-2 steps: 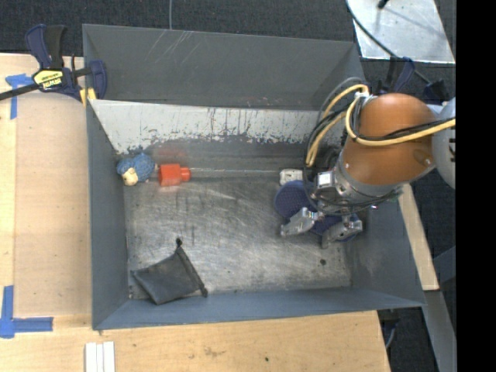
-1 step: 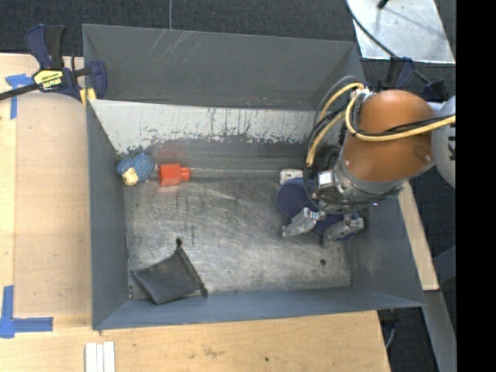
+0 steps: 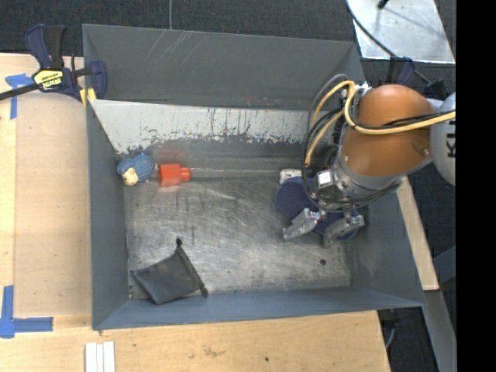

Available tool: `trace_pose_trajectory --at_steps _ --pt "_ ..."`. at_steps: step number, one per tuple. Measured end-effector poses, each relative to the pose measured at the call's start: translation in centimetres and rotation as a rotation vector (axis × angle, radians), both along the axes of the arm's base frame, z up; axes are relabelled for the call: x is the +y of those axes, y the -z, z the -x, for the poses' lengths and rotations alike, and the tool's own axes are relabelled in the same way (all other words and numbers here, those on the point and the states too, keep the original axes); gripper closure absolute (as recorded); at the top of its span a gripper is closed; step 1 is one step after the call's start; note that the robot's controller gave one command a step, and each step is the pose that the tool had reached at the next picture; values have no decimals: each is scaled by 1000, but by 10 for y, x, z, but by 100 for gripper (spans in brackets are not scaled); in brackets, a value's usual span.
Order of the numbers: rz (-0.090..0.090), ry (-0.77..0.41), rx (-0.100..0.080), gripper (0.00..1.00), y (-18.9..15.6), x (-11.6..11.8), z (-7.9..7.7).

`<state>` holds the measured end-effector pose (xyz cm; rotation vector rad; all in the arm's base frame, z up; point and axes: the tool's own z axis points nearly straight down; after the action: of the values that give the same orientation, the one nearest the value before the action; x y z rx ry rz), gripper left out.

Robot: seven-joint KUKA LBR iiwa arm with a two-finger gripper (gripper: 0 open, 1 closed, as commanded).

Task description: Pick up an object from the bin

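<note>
While the arm reaches in from the right, its tool (image 3: 323, 228) sits low at the right side of the bin (image 3: 232, 76), fingers spread apart, just beside a dark blue rounded thing (image 3: 292, 198). Close together at far left lie a blue-and-yellow toy (image 3: 136, 169) and an orange block (image 3: 173, 174).

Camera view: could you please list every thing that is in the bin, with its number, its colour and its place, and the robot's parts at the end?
bin: 1, grey metal, middle of the view
soft toy: 1, blue with a yellowish face, far left of the floor
block: 1, orange-red, just right of the soft toy
cloth: 1, dark grey, crumpled, near left corner
dark blue bundle: 1, right side of the floor, partly under the gripper
gripper: 1, silver, low over the right side
wrist cover: 1, orange, above the gripper
</note>
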<state>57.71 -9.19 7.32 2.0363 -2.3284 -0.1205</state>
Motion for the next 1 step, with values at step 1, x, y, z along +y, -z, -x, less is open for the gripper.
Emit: trace_pose_trajectory --at_steps 1 --pt "-8 -113 -62 0 -19 17 -42"
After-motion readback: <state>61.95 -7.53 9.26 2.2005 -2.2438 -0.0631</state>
